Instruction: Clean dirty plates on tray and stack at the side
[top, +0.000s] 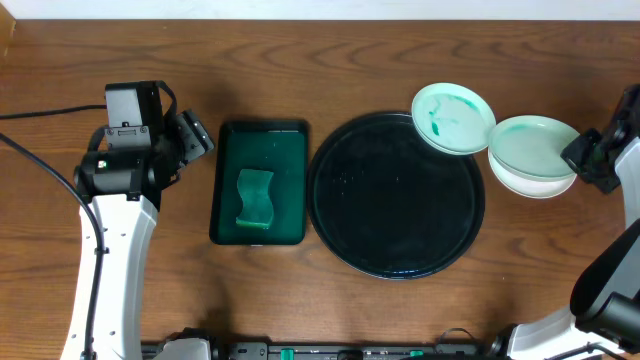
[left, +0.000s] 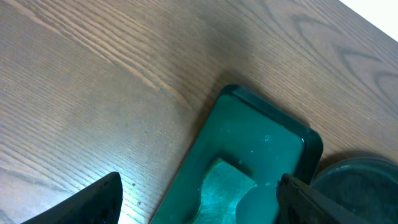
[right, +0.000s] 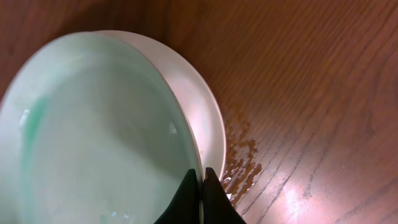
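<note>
Plates sit at the frame's right, beside the black tray. A smeared plate lies flat, overlapping its rim. My right fingers clench the top plate, which is tilted on the bottom plate. My left fingers are spread, empty.

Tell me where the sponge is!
In the overhead view, the sponge lies inside the small green tray, left of the big black tray.

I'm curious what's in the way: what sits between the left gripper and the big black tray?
The small dark green tray, with a sponge in it, lies between the left gripper and the big black tray. The overhead view shows it.
</note>
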